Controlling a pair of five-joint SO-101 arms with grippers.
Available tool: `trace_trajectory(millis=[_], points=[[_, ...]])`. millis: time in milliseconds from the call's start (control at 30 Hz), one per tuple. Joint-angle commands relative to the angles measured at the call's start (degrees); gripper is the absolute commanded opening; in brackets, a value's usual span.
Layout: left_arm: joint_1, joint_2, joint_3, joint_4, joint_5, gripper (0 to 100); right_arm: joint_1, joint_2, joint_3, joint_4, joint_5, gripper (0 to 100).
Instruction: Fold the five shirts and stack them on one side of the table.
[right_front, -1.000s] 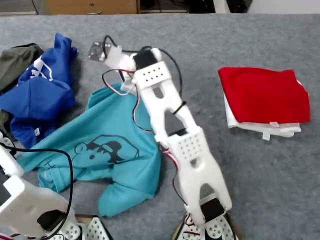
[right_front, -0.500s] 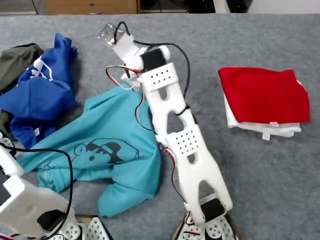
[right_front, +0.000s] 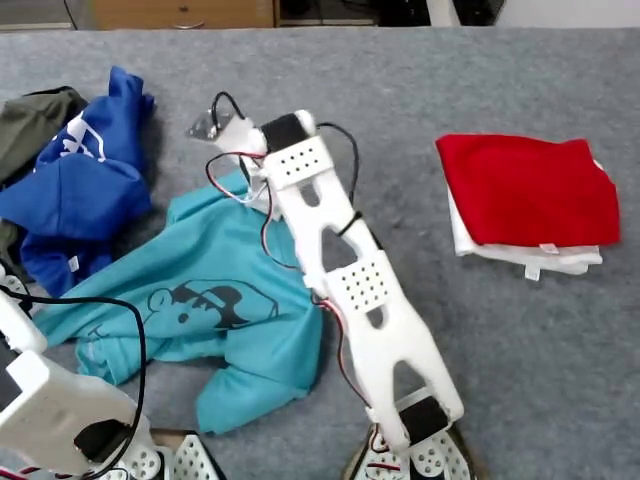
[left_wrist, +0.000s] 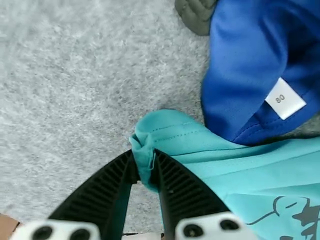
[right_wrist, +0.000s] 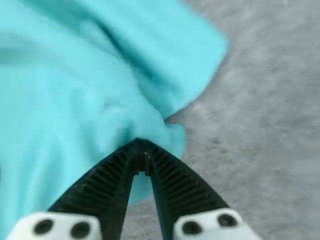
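Between left gripper jaws, teal shirt fold pinched; right gripper closed at its edge.

Overhead view; both wrist views close over teal shirt
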Motion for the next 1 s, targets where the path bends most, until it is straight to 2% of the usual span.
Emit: trace_trajectory(millis=[0, 133, 267, 467, 567, 967], points=[[0.26, -0.4, -0.88, 0.0, -1.05, 2, -0.66, -4.0, -8.66, -0.62, -0.7, 0.5], [0.18, -0.4, -0.88, -0.09, -1.05, 2, -0.48, -4.7, -9.27, -6.15, -1.49, 0.5], [0.44, -0.4, -0.88, -0.35, -1.14, 2, 0.4, -4.35, -3.65, -16.7, -7.03, 1.4], [0.09, -0.4, -1.49, -0.18, -1.14, 2, 0.13, -4.62, 9.45, -31.03, -17.23, 12.2], [0.09, -0.4, -1.49, -0.18, -1.05, 2, 0.4, -4.26, 11.56, -31.21, -20.84, 12.5], [1.93, -0.13, -1.49, -0.44, -0.7, 2, -1.36, -4.62, 12.53, -21.19, -21.1, 12.4]])
